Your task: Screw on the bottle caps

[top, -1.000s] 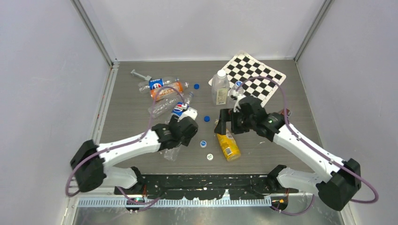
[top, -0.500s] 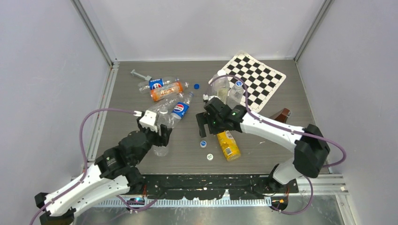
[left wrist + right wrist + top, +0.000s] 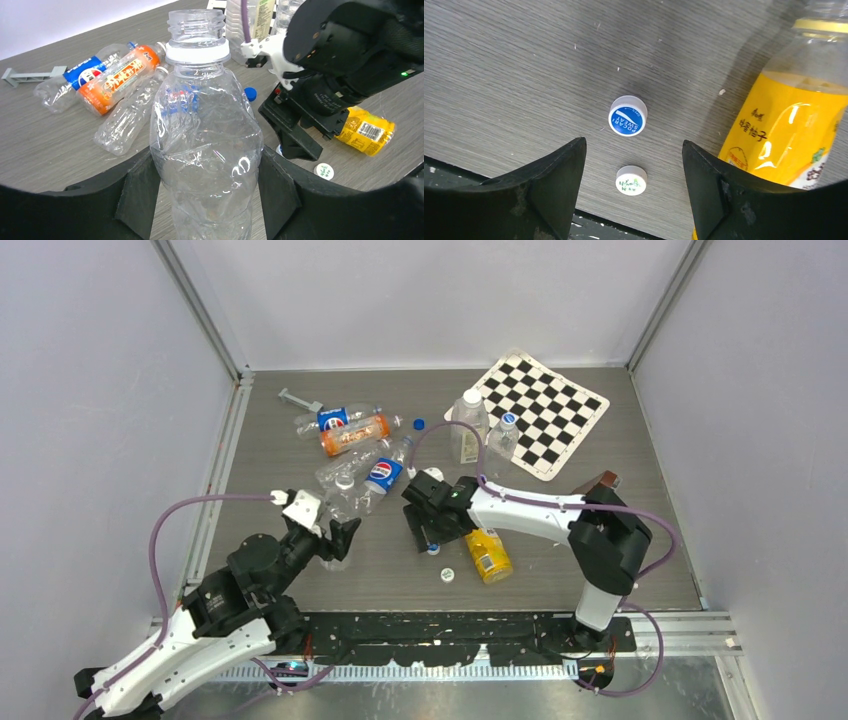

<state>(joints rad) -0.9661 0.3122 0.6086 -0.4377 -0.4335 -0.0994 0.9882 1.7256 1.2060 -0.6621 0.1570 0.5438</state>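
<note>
My left gripper is shut on a clear slim bottle and holds it upright, its neck open with a white ring. In the top view this gripper is at the near left. My right gripper is open and empty, hovering over two caps: a blue-and-white cap ahead of the fingertips and a white cap between them. In the top view the right gripper is just above the blue-and-white cap, with the white cap nearer. A squarish clear bottle and a slim capped bottle stand at the back.
A yellow bottle lies just right of the right gripper. Pepsi bottles and an orange-labelled bottle lie at the back left. A blue cap lies just right of them, beside a checkerboard. A grey tool lies far left.
My left gripper has drawn slightly back toward the near left with the clear bottle. My right gripper has moved left and nearer, now over the blue-and-white and white caps.
</note>
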